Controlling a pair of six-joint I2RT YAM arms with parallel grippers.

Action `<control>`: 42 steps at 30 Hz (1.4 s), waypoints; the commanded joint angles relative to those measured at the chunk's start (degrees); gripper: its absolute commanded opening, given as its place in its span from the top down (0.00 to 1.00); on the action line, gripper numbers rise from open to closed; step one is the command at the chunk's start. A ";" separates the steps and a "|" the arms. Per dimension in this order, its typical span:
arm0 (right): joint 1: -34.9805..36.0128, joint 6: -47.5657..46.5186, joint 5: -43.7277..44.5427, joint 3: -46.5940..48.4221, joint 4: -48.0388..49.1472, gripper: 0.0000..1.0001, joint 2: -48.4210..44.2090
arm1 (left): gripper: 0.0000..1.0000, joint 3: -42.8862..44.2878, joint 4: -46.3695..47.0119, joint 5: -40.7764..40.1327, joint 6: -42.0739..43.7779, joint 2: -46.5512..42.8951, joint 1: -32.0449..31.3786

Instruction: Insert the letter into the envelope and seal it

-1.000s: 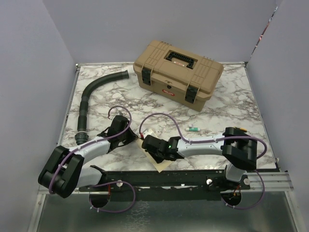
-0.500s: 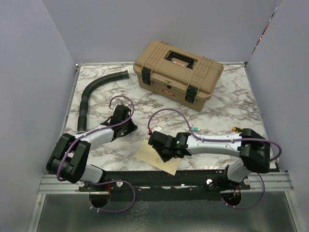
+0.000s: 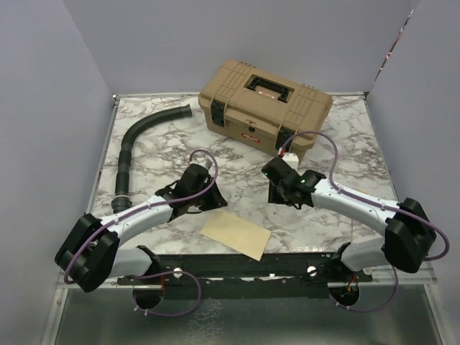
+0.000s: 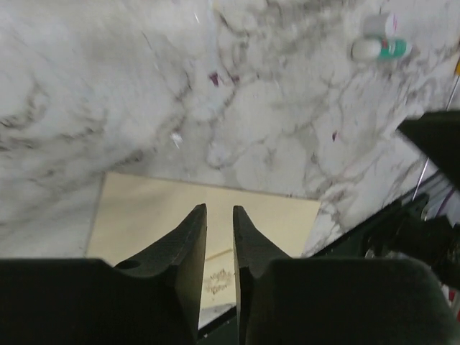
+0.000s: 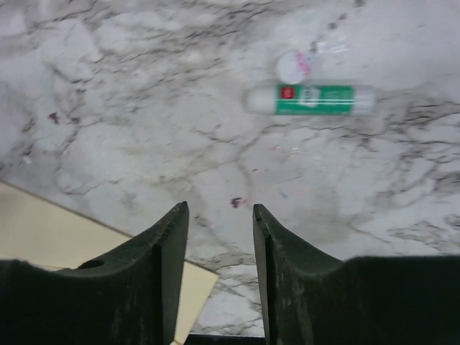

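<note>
The pale yellow envelope [image 3: 237, 235] lies flat at the table's near edge. It also shows in the left wrist view [image 4: 165, 208] and at the lower left of the right wrist view [image 5: 43, 230]. No separate brownish letter shows. My left gripper [image 3: 214, 202] hovers just behind the envelope's far edge; in its own view [image 4: 219, 210] the jaws stand a narrow gap apart and hold nothing. My right gripper [image 3: 273, 191] is open and empty [image 5: 219, 207] over bare marble, to the right of the envelope.
A tan toolbox [image 3: 266, 108] stands at the back. A black ribbed hose [image 3: 133, 147] curves along the left side. A green-labelled glue stick [image 5: 313, 99] and its round cap [image 5: 293, 66] lie ahead of the right gripper; the stick also shows in the left wrist view [image 4: 381, 49].
The right gripper has lifted off the envelope and swung back and right toward the toolbox. The left gripper has moved right toward the envelope, which now lies uncovered.
</note>
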 commanded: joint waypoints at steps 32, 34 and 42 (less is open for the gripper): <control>-17.17 3.06 8.23 -8.80 10.67 0.46 -0.80 | 0.89 6.91 6.12 -22.99 0.32 22.95 -3.37; -17.43 3.01 7.95 -9.06 10.62 0.46 -0.55 | 0.89 8.32 6.13 -22.22 1.36 22.43 -3.11; -18.07 14.77 9.83 -9.45 8.50 0.47 -1.01 | 0.68 10.04 6.05 -17.32 3.62 15.18 -3.16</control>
